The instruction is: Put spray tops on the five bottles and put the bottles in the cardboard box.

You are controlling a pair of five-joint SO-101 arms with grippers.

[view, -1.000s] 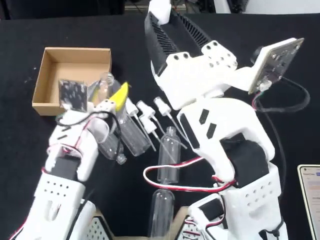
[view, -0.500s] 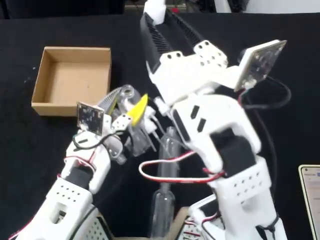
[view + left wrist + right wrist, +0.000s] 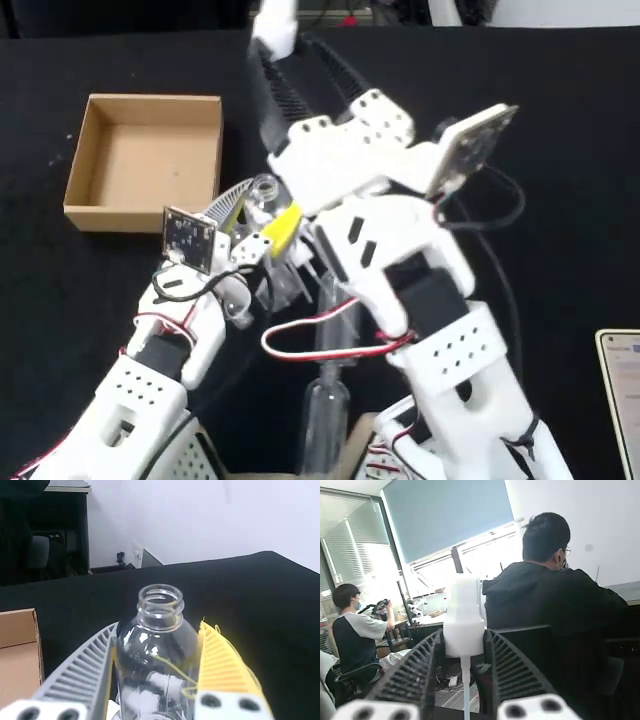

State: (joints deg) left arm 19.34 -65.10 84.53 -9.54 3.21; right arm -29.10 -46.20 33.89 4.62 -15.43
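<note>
From above, the left hand (image 3: 258, 208) grips a clear bottle (image 3: 262, 190), mouth up, near the cardboard box (image 3: 140, 165) on the counter (image 3: 580, 100). Left wrist: both fingers (image 3: 220, 665) press its slick, light, likely squashable body below the shoulder. Right wrist: the right hand (image 3: 463, 635) pinches a spray top (image 3: 464, 625) by its collar; its tube (image 3: 465, 690) looks flimsy.

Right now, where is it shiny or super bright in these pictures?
Left wrist view: little glints shine on the clear bottle. Right wrist view: bright windows glow behind the spray top. High view: the black table shows no glare.
</note>
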